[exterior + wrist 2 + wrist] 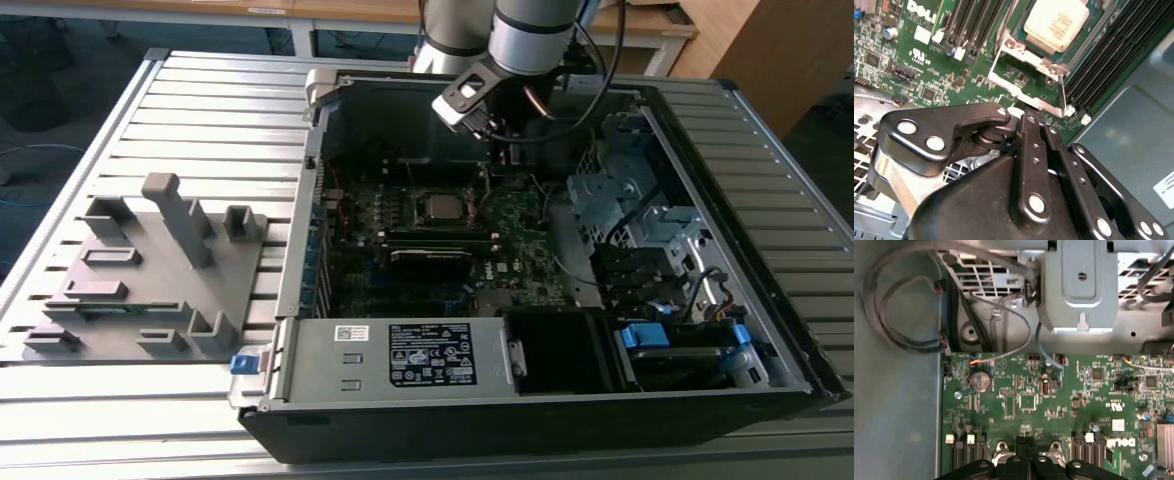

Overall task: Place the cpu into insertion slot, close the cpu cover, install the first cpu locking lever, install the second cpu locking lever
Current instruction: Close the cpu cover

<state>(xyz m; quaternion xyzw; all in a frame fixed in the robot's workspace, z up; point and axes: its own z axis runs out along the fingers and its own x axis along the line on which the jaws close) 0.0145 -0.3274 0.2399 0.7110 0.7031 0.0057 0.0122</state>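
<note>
1. Closest in the exterior view is the black near wall of the computer case (534, 420). Just behind it is the grey power supply (400, 355), which carries a black-and-white label and a smaller white sticker; the print is too small to make out. Deeper in lies the green motherboard (514, 235). The cpu (442, 207) sits mid-board, toward the far side. The gripper (510, 152) hangs inside the case just beyond it, near the far wall. On the exterior view's left, a grey plastic fixture (147, 270) rests on the slatted metal table (200, 90) beside the case.

2. Nearest in the second wrist view is the black gripper (1036, 120), its two fingers pressed flat together with nothing seen between them. Just past the fingertips stands the cpu cover (1024, 92), a silver frame lifted off the socket, with green board showing through its cut-out. Behind it the cpu (1056, 22) lies seated in the insertion slot (1095, 27), pale face up. Long black memory slots (974, 25) run alongside, and white lettering is printed on the board.

3. Nearest in the first wrist view are the closed gripper fingers (1026, 440). Beyond them the board shows a round coin battery (980, 381) and more white lettering. Grey cables (899, 300) loop over the case floor, beside a grey metal bracket (1081, 285).
</note>
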